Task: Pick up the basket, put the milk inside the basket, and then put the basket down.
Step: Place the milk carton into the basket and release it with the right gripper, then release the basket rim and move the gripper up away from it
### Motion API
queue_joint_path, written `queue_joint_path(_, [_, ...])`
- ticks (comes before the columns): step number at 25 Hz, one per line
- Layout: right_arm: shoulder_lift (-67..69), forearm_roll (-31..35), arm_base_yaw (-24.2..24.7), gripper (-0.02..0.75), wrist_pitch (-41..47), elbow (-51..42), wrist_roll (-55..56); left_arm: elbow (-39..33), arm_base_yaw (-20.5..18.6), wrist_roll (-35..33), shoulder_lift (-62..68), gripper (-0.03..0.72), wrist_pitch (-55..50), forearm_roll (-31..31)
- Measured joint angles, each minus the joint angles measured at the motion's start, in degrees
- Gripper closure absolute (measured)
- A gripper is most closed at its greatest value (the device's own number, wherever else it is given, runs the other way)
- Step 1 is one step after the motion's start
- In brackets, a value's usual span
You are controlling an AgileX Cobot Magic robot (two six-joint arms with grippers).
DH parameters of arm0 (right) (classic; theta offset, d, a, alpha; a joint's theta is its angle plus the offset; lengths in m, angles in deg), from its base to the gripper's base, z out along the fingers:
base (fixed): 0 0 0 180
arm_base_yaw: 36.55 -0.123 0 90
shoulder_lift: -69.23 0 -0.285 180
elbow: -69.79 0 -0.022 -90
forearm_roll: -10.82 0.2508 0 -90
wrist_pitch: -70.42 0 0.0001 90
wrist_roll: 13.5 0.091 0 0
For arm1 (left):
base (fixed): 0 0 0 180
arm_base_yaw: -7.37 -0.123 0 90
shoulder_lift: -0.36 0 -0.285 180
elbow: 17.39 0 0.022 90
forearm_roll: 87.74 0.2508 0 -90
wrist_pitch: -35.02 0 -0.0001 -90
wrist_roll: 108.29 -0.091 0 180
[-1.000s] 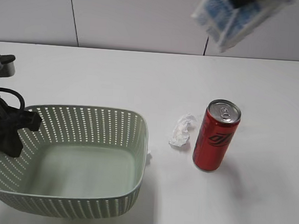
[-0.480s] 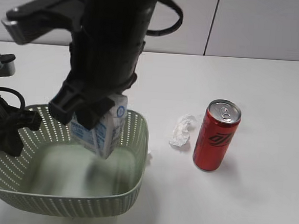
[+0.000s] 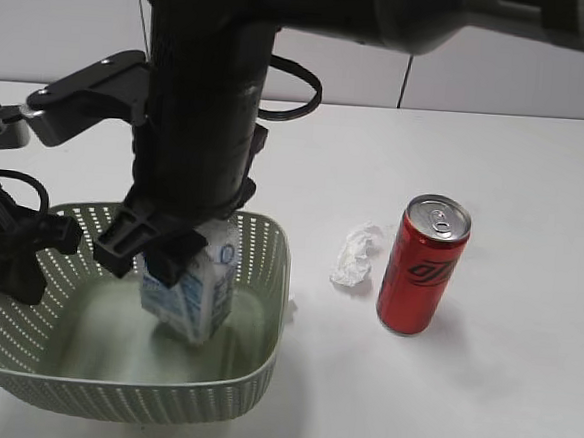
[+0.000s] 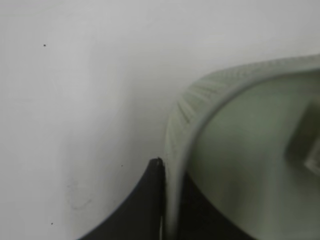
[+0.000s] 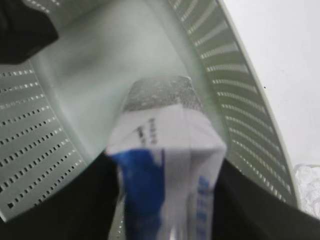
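Exterior view: right gripper (image 3: 159, 260), jaws opening around the milk (image 3: 192, 292), lets go of the carton upright inside the basket (image 3: 251, 377), base on the basket floor, while the left gripper (image 3: 24, 245) pinches the basket's left rim.

Sage-green perforated basket (image 3: 268, 277); white/blue milk (image 3: 199, 291); red can (image 3: 420, 278).
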Motion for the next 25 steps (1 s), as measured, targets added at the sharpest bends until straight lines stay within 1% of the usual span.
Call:
queue_joint_path(1, [-0.1, 0.1, 0.0, 0.205, -0.1, 0.1, 0.0, -0.2, 0.0, 0.0, 0.2, 0.688, -0.2, 0.7])
queue_joint_path(3, [-0.1, 0.1, 0.0, 0.149, -0.1, 0.1, 0.0, -0.4, -0.1, 0.0, 0.4, 0.688, -0.8, 1.1])
queue_joint_path(10, [-1.5, 0.2, 0.1, 0.144, -0.2, 0.3, 0.9, -0.4, 0.0, -0.2, 0.4, 0.688, -1.2, 0.8])
queue_joint_path(13, [-5.4, 0.3, 1.5, 0.145, -0.2, 0.5, 1.6, -0.4, 0.0, -0.2, 0.4, 0.688, -1.6, 0.7])
queue_joint_path(16, [-9.4, 1.6, 6.2, 0.145, -0.1, 0.8, 1.8, -0.3, 0.0, -0.2, 0.4, 0.688, -1.6, 0.6])
queue_joint_path(18, [-11.2, 2.8, 11.3, 0.145, 0.4, 0.8, 1.9, -0.3, 0.0, -0.2, 0.4, 0.688, -1.7, 0.5])
queue_joint_path(25, [-14.3, 2.9, 29.9, 0.145, 1.8, 0.8, 3.1, -0.3, 0.0, -0.2, 0.4, 0.688, -1.8, -0.9])
